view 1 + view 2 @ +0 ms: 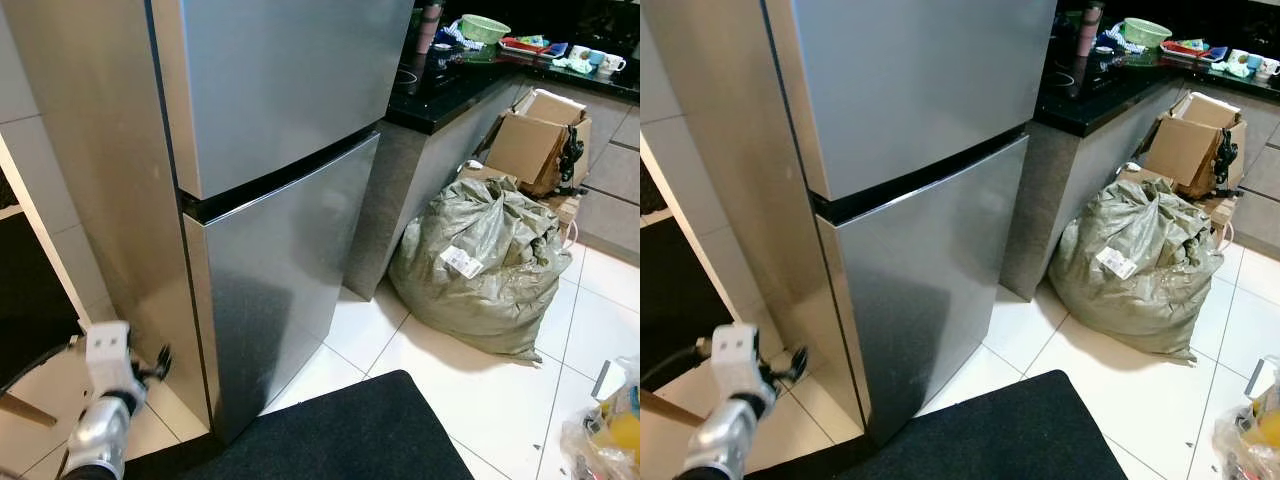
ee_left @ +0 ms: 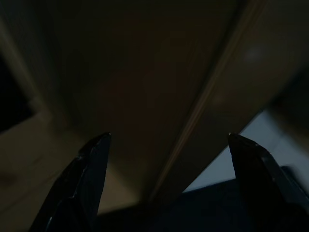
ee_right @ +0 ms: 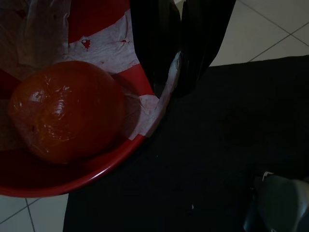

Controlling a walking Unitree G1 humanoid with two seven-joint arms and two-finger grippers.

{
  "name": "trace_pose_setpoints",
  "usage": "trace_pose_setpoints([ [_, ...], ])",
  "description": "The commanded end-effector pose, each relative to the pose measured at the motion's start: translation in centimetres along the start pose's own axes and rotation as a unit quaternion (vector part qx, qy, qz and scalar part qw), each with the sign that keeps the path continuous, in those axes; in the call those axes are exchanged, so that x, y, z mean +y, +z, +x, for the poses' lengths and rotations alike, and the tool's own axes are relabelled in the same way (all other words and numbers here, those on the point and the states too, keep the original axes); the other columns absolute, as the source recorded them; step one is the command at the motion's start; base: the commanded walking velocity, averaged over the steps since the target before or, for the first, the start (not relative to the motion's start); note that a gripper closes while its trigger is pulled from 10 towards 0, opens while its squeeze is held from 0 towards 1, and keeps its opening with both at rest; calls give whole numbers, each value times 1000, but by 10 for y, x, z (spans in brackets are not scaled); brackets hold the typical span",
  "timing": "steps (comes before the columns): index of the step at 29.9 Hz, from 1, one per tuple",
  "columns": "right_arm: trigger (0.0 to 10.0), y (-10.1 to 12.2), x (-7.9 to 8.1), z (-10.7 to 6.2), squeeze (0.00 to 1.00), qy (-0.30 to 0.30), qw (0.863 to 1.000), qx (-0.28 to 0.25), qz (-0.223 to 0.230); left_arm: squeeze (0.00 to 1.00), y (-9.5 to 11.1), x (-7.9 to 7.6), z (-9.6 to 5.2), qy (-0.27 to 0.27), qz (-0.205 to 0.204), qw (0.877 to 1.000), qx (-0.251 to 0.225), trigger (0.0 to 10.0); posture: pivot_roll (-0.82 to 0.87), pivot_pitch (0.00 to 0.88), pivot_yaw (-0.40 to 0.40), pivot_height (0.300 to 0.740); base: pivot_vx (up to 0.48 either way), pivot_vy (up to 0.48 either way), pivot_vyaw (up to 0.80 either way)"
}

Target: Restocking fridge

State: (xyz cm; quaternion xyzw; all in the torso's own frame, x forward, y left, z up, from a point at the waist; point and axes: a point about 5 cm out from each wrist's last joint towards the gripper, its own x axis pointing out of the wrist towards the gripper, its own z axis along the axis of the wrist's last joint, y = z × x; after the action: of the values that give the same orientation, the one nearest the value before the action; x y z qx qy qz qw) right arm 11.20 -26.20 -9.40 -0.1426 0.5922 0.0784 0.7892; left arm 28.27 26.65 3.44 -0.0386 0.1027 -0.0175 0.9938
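Observation:
A silver two-door fridge [image 1: 280, 250] stands before me with both doors closed. My left gripper [image 1: 155, 365] hangs low at the fridge's left front corner, near the floor. In the left wrist view its fingers [image 2: 91, 169] are spread open with nothing between them, facing the lower door's edge. My right gripper [image 3: 177, 79] is shut on the rim of a red bowl [image 3: 96, 174]. The bowl is lined with a white sheet and holds a round orange-red fruit [image 3: 67, 111]. It hangs above the black mat [image 3: 217, 145].
A black mat [image 1: 340, 430] lies on the white tiles in front of the fridge. A stuffed grey-green sack [image 1: 480, 260] and cardboard boxes [image 1: 535, 140] sit right of it, below a black counter [image 1: 450, 85]. A plastic bag [image 1: 610, 420] lies at bottom right.

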Motion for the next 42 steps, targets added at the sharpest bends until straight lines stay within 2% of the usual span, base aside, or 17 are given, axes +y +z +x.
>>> trace_pose_setpoints([
  [1, 10000, 0, -3, -1, 0, -7, 1000, -2, 0, 1000, 13, -5, 6, -38, 16, 999, -23, 10000, -100, 5, -91, 740, 0, 0, 0],
  [3, 10000, -1, -2, 0, 0, -8, 1000, -2, 0, 1000, 41, -22, 19, -115, 59, 990, -63, 10000, -99, 10, -89, 740, 0, 0, 0],
  [4, 10000, -1, -2, 0, 0, -8, 1000, -2, 0, 1000, 41, -22, 19, -115, 59, 990, -63, 10000, -99, 10, -89, 740, 0, 0, 0],
  [5, 10000, -1, -2, 0, 0, -8, 1000, -1, 1, 1000, 58, -29, 25, -145, 85, 981, -93, 10000, -99, 10, -89, 740, 0, 0, 0],
  [7, 10000, -1, -2, 0, 0, -8, 1000, -2, 1, 1000, 65, -30, 27, -149, 92, 979, -103, 10000, -100, 9, -89, 740, 0, 0, 0],
  [8, 10000, -1, -2, 0, 0, -8, 1000, -2, 1, 0, 71, -32, 28, -155, 99, 976, -114, 10000, -100, 9, -89, 740, 0, 0, 0],
  [13, 10000, -2, -2, -1, 0, -8, 1000, -1, 1, 0, 80, -37, 29, -187, 101, 968, -129, 10000, -103, 13, -91, 740, 0, 0, 0],
  [14, 10000, -2, -3, -1, 0, -9, 1000, 0, 2, 0, 81, -40, 30, -198, 96, 969, -117, 10000, -104, 13, -90, 740, 0, 0, 0],
  [22, 10000, -3, -4, -1, 0, -10, 1000, 0, 2, 0, 80, -39, 27, -214, 94, 965, -118, 10000, -104, 15, -92, 740, 97, -150, 0],
  [26, 10000, -2, -4, -1, 0, -9, 1000, -1, 2, 0, 78, -35, 26, -206, 66, 970, -111, 10000, -103, 17, -89, 740, 283, -383, 0],
  [31, 10000, -3, -2, -1, 0, -6, 1000, -1, 2, 0, 77, -36, 21, -244, 45, 963, -107, 10000, -103, 16, -86, 740, 0, 0, 0],
  [37, 10000, -2, 0, 0, 0, -3, 1000, -2, 1, 0, 72, -30, 15, -253, 60, 962, -90, 10000, -104, 21, -81, 740, 0, 0, 0],
  [42, 10000, -4, 1, 0, 0, -2, 1000, 0, 1, 0, 73, -20, 14, -225, 73, 967, -90, 10000, -103, 22, -81, 740, 0, 0, 0],
])
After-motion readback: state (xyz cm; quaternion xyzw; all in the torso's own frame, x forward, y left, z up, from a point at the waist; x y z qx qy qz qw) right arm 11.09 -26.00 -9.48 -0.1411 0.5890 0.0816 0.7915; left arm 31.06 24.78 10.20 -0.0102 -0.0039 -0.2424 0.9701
